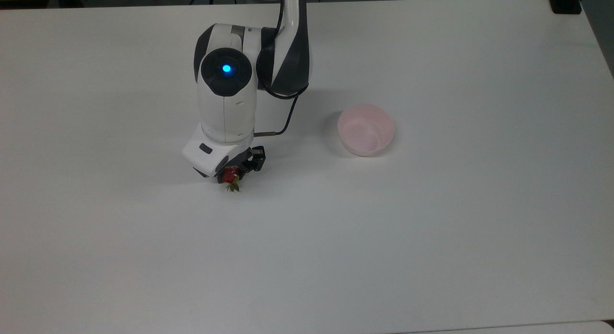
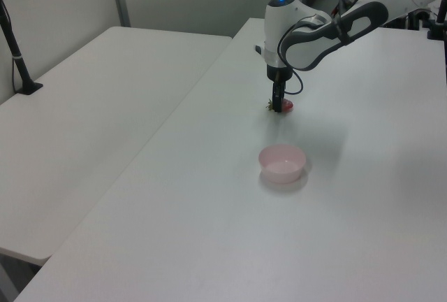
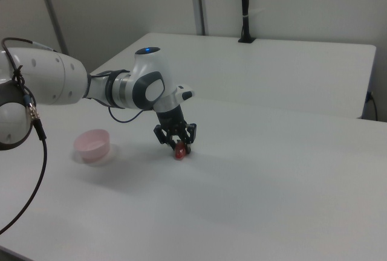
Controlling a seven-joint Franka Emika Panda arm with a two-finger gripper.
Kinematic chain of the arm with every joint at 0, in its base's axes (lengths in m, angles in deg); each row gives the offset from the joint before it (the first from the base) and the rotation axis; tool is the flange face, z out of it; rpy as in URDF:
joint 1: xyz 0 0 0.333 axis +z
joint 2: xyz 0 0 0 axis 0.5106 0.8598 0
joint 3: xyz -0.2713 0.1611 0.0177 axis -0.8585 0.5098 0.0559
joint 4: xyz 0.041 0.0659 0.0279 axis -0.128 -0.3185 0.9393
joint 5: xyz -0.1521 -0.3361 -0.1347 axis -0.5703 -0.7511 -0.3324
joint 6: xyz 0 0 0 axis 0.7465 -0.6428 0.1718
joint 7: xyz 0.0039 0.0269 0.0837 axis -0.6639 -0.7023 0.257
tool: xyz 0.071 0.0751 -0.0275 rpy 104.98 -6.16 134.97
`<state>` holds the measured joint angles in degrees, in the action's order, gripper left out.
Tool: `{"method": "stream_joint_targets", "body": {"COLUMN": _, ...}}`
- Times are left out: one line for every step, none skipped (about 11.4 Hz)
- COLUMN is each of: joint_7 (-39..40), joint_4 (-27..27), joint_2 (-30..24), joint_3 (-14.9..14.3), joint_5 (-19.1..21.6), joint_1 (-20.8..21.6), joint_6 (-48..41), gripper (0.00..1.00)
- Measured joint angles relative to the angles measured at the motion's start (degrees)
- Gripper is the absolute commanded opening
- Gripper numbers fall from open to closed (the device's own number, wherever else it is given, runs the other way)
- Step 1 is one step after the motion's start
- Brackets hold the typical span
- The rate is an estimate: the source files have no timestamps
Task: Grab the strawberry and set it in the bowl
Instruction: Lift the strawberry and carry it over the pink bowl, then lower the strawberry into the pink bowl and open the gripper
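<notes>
I see the gripper (image 1: pixel 232 172) down at the white tabletop (image 1: pixel 431 228), its fingers (image 3: pixel 170 143) pinching the strawberry (image 1: pixel 230 174) (leafy cap poking out below in the top view). The pink bowl (image 1: pixel 365 129) sits well apart, toward the top view's right.
</notes>
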<state>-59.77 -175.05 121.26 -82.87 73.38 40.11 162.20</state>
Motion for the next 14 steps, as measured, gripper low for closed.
{"method": "stream_joint_targets", "body": {"joint_7": 0.0, "joint_4": 0.1, "joint_2": 0.0, "joint_3": 0.0, "joint_5": 0.0, "joint_1": 0.0, "joint_6": 0.0, "gripper": 0.39}}
{"method": "stream_joint_targets", "body": {"joint_7": -0.2, "joint_4": 0.4, "joint_2": -0.3, "joint_3": 0.0, "joint_5": 0.0, "joint_1": 0.0, "joint_6": 0.1, "gripper": 0.39}}
{"method": "stream_joint_targets", "body": {"joint_7": -0.4, "joint_4": 1.1, "joint_2": -1.2, "joint_3": 0.0, "joint_5": 0.1, "joint_1": 0.0, "joint_6": 0.2, "gripper": 0.39}}
{"method": "stream_joint_targets", "body": {"joint_7": -0.5, "joint_4": 1.6, "joint_2": -2.7, "joint_3": 0.2, "joint_5": 0.9, "joint_1": 0.1, "joint_6": 0.2, "gripper": 0.39}}
{"method": "stream_joint_targets", "body": {"joint_7": -0.5, "joint_4": 1.7, "joint_2": -4.9, "joint_3": 0.5, "joint_5": 2.3, "joint_1": 0.7, "joint_6": 0.1, "gripper": 0.39}}
{"method": "stream_joint_targets", "body": {"joint_7": -0.7, "joint_4": 1.6, "joint_2": -6.9, "joint_3": 0.7, "joint_5": 3.2, "joint_1": 1.9, "joint_6": -1.2, "gripper": 0.39}}
{"method": "stream_joint_targets", "body": {"joint_7": -2.0, "joint_4": 1.6, "joint_2": -8.6, "joint_3": 1.0, "joint_5": 3.6, "joint_1": 3.3, "joint_6": -3.8, "gripper": 0.41}}
{"method": "stream_joint_targets", "body": {"joint_7": -3.6, "joint_4": 1.5, "joint_2": -10.1, "joint_3": 1.4, "joint_5": 3.6, "joint_1": 5.0, "joint_6": -6.4, "gripper": 0.42}}
{"method": "stream_joint_targets", "body": {"joint_7": -5.6, "joint_4": 1.3, "joint_2": -11.2, "joint_3": 2.0, "joint_5": 3.7, "joint_1": 7.0, "joint_6": -8.3, "gripper": 0.42}}
{"method": "stream_joint_targets", "body": {"joint_7": -7.7, "joint_4": 0.8, "joint_2": -11.8, "joint_3": 2.5, "joint_5": 3.7, "joint_1": 9.3, "joint_6": -9.6, "gripper": 0.43}}
{"method": "stream_joint_targets", "body": {"joint_7": -9.8, "joint_4": -0.1, "joint_2": -11.9, "joint_3": 2.7, "joint_5": 3.7, "joint_1": 11.9, "joint_6": -10.1, "gripper": 0.43}}
{"method": "stream_joint_targets", "body": {"joint_7": -11.6, "joint_4": -1.4, "joint_2": -11.9, "joint_3": 3.0, "joint_5": 3.7, "joint_1": 14.1, "joint_6": -10.1, "gripper": 0.43}}
{"method": "stream_joint_targets", "body": {"joint_7": -13.2, "joint_4": -2.6, "joint_2": -11.8, "joint_3": 3.7, "joint_5": 3.7, "joint_1": 15.7, "joint_6": -10.1, "gripper": 0.47}}
{"method": "stream_joint_targets", "body": {"joint_7": -14.6, "joint_4": -3.5, "joint_2": -11.7, "joint_3": 4.5, "joint_5": 3.7, "joint_1": 16.7, "joint_6": -10.1, "gripper": 0.57}}
